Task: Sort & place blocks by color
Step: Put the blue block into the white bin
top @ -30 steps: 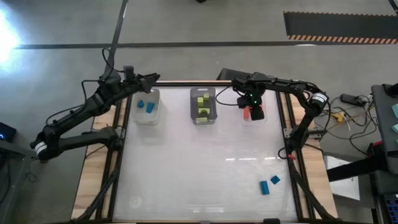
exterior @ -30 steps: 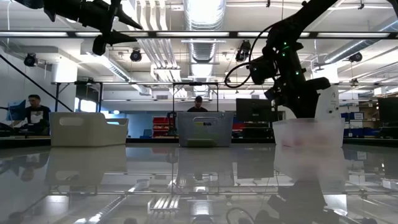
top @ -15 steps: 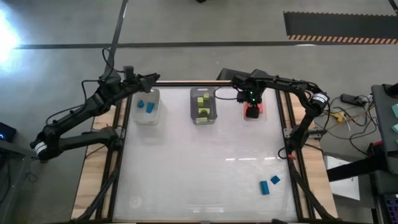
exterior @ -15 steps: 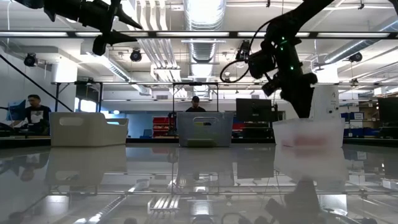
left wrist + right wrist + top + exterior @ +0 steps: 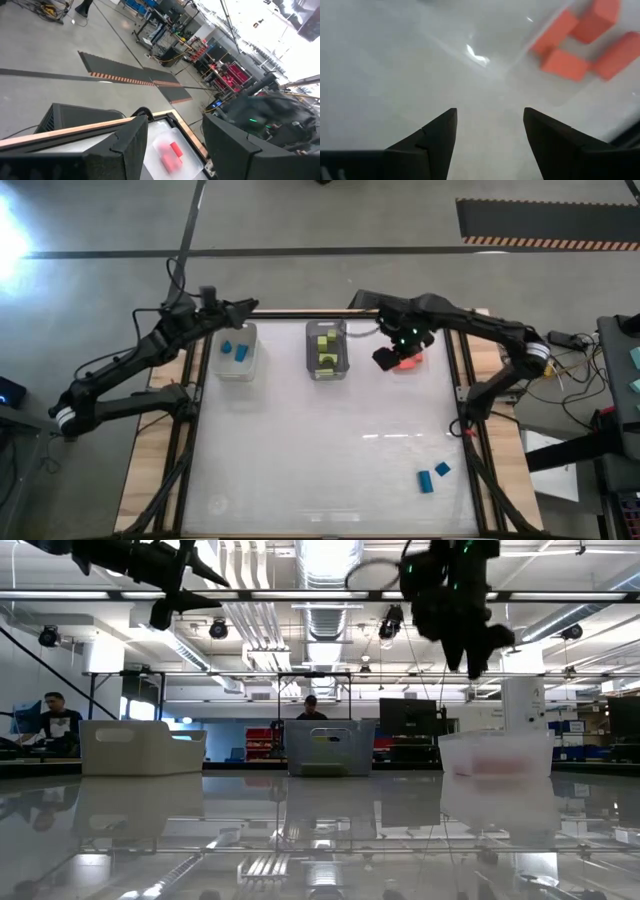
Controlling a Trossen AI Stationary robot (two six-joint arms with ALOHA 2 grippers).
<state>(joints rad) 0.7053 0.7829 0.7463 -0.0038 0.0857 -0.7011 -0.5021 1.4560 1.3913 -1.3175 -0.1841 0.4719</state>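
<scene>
We see two blue blocks (image 5: pixel 433 475) lying close together on the table (image 5: pixel 320 450), at the near side toward the right, well apart from everything else. Farther back, three clear bins stand in a row along the far side of the table. The left bin (image 5: pixel 236 363) has two more blue blocks inside it. The middle bin (image 5: pixel 327 370) holds the lime green blocks (image 5: pixel 325 352). The right bin (image 5: pixel 497 753) holds the orange-red blocks (image 5: pixel 585 44), and we can count about four of them from the right wrist view. The right gripper (image 5: pixel 386 357) hangs in the air just beside the right bin, on the side toward the middle bin. Its two fingers (image 5: pixel 432 142) are spread apart with nothing between them, so it holds no block. The left gripper (image 5: pixel 243 309) hangs high over the far left corner of the table, near the left bin. Its fingers (image 5: pixel 125 147) are apart too, and we see no block in them. Behind the table is a big room with shelves and lights, and a person (image 5: pixel 48 720) sits far off at the left.
</scene>
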